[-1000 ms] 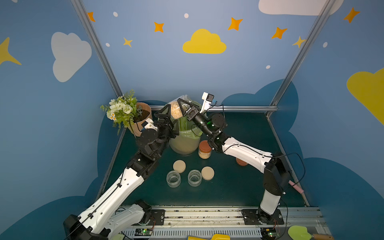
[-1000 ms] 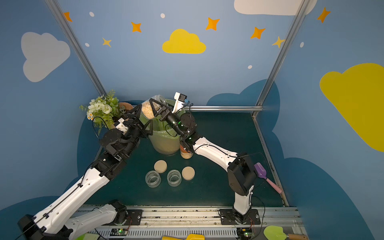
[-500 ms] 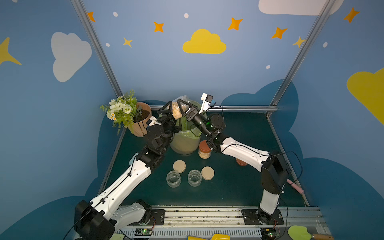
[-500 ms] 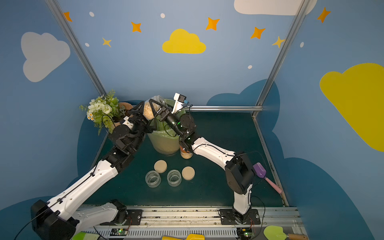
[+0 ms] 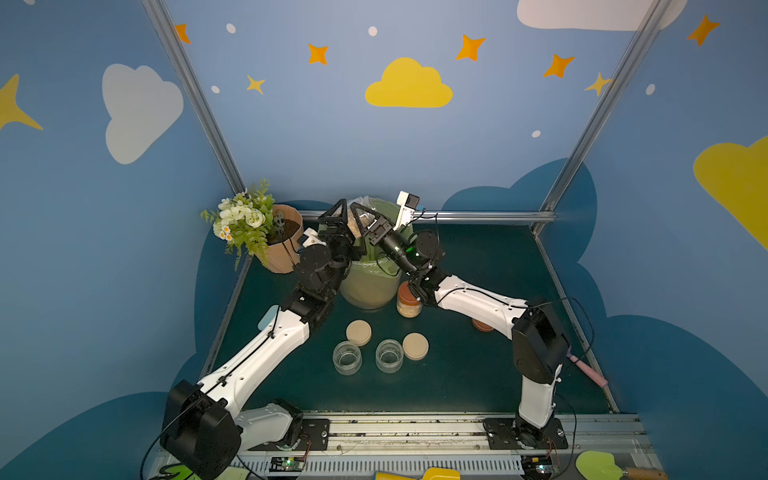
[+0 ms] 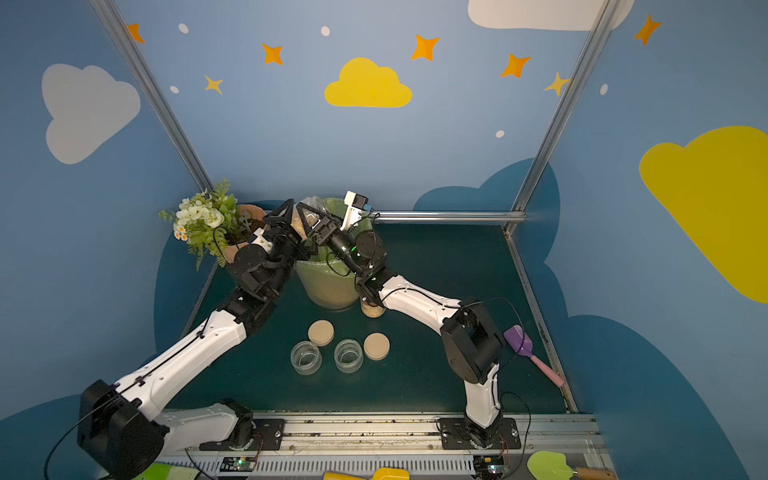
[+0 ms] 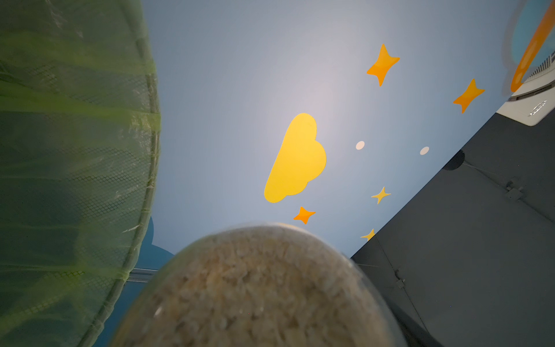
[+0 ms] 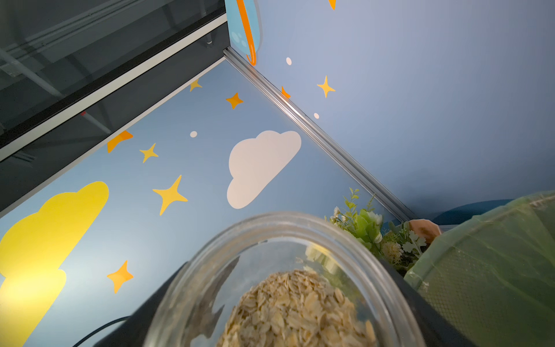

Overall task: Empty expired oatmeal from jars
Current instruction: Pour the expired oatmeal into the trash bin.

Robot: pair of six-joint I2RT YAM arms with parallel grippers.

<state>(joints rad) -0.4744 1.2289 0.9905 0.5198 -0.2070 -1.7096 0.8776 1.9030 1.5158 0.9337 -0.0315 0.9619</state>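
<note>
- At the back edge of the counter, over the green-bagged bin (image 5: 368, 286), the right claw (image 5: 360, 221) pinches an open jar (image 5: 354, 226) with oatmeal (image 8: 297, 309) heaped inside.
- The left claw (image 5: 338, 216) is spread wide at that jar's base; whether it touches, I cannot tell.
- Just beside the bin stands an orange-lidded jar (image 5: 409, 301).
- Toward the counter's middle sit an empty jar (image 5: 347, 357) and a second empty jar (image 5: 389, 355), with beige lids (image 5: 358, 332) close by.
</note>
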